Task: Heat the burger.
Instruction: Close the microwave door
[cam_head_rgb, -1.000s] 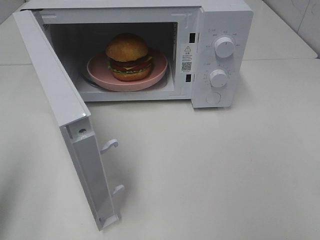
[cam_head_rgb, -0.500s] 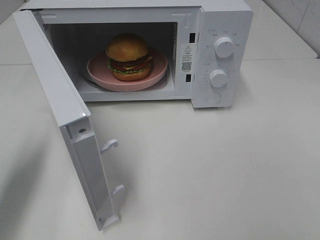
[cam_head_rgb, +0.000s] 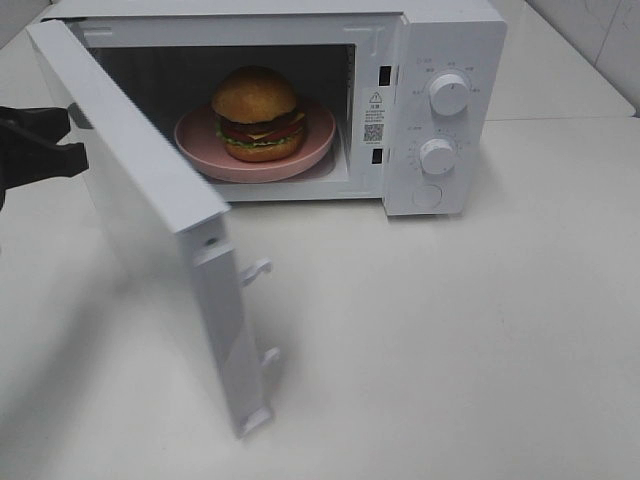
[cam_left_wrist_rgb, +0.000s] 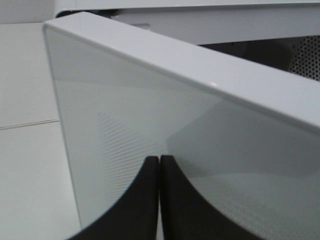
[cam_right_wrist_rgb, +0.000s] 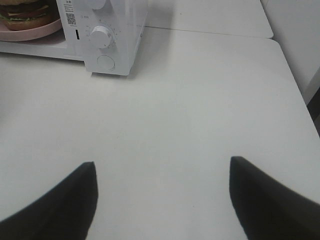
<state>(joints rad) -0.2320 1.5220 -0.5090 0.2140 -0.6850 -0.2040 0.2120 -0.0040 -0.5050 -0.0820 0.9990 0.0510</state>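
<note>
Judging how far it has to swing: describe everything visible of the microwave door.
The microwave door is a glossy white panel with a finely dotted window, hinged at the left of the oven and standing about half open. Two white latch hooks jut from its free edge. The shut left gripper looks to touch its outer face.

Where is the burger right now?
In the high camera's view, the burger sits on the pink plate inside the microwave, whose door stands open. It is in the upper middle of the picture, left of the upper knob.
</note>
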